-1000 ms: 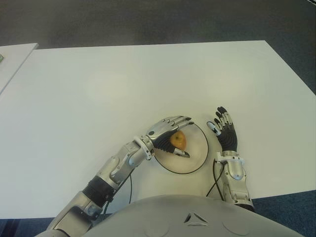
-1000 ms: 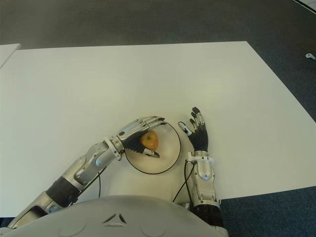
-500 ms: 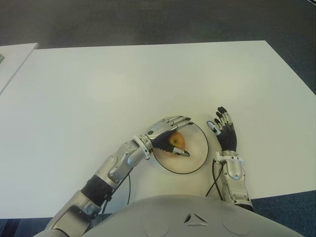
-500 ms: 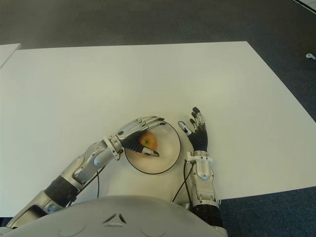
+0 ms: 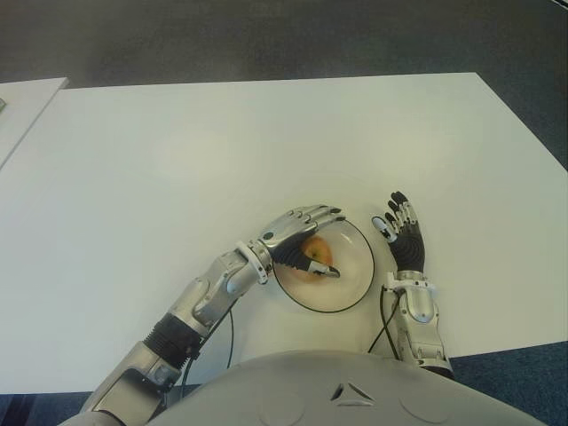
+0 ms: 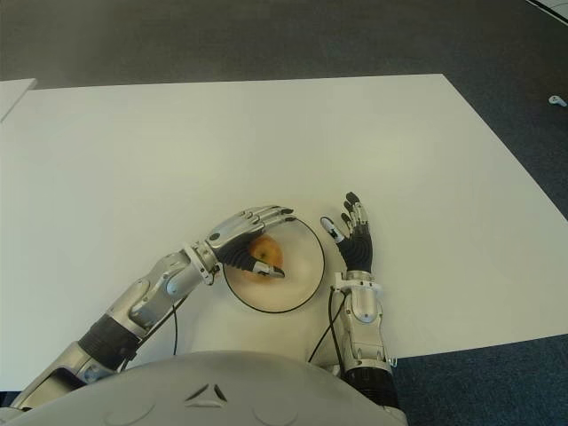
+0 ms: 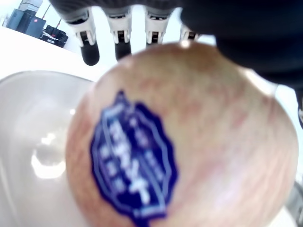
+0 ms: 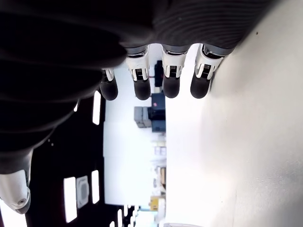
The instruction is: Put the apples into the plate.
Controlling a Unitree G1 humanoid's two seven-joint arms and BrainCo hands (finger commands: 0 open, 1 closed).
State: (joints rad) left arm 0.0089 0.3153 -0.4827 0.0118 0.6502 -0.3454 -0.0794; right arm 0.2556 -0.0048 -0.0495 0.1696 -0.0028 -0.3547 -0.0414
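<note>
My left hand (image 5: 297,238) has released the round reddish-yellow apple (image 5: 317,255), fingers spread open beside it, the apple now resting in the shallow white plate (image 5: 355,266) beneath; right hand (image 5: 406,241) spread idle beside

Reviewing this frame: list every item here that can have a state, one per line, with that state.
Reddish-yellow apple with a blue sticker: inside the plate, not gripped.
Round white plate with a dark rim: upright on the white table, holding the apple.
Left hand: over the plate, fingers open, holding nothing.
Right hand: right of the plate, fingers extended, holding nothing.
</note>
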